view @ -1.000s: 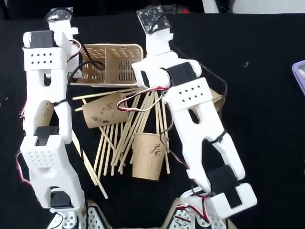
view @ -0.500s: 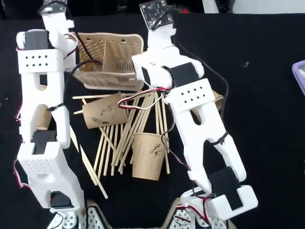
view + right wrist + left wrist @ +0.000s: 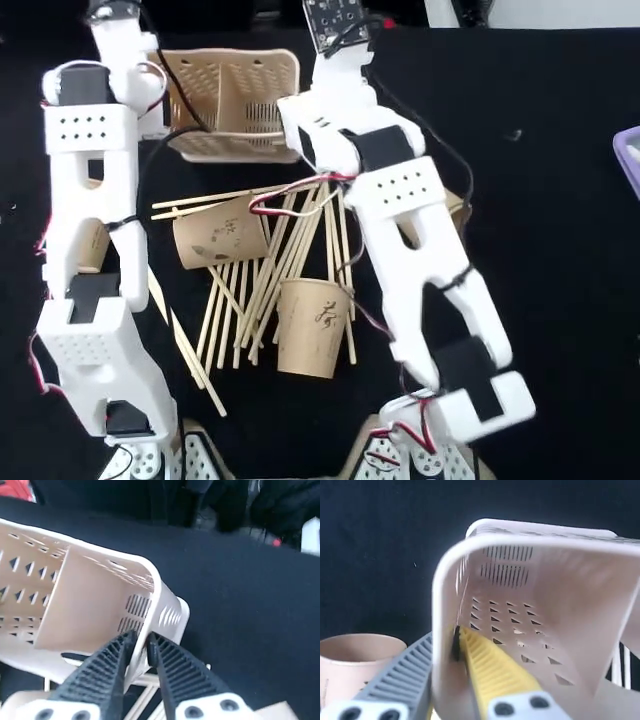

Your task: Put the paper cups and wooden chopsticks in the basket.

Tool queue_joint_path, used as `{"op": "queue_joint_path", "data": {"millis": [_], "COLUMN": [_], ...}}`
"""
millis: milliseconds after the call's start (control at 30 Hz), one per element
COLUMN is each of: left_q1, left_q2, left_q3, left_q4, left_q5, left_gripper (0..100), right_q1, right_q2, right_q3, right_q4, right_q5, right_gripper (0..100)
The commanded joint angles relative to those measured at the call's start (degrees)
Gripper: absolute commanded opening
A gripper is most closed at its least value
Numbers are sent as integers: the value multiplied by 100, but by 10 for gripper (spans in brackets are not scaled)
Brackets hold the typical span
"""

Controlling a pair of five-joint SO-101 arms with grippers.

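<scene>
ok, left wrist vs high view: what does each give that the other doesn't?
Left wrist: the left claw shut on the basket wall, with the yellow finger inside and the grey finger outside.
High view: the wooden chopsticks fanned out on the table, with two paper cups lying on their sides over them.
Both: the basket, and a third paper cup beside the left arm.
</scene>
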Motion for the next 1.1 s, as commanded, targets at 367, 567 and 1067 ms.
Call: {"op": "queue_joint_path", "data": {"millis": [367, 567, 1067], "left_q1": [110, 215, 145], "left_q2": [-281, -237, -229], "left_q3": [189, -602, -752], "left_q4": [791, 1530, 484], "left_q5": [-35, -35, -35], "left_gripper": [30, 30, 30], "right_q1": [281, 281, 316], "right_q2": [-400, -716, -725], "right_q3": [-101, -48, -374], "right_q4": [897, 1090, 316], "right_q5": [44, 44, 44], "right_gripper": [11, 11, 11]}}
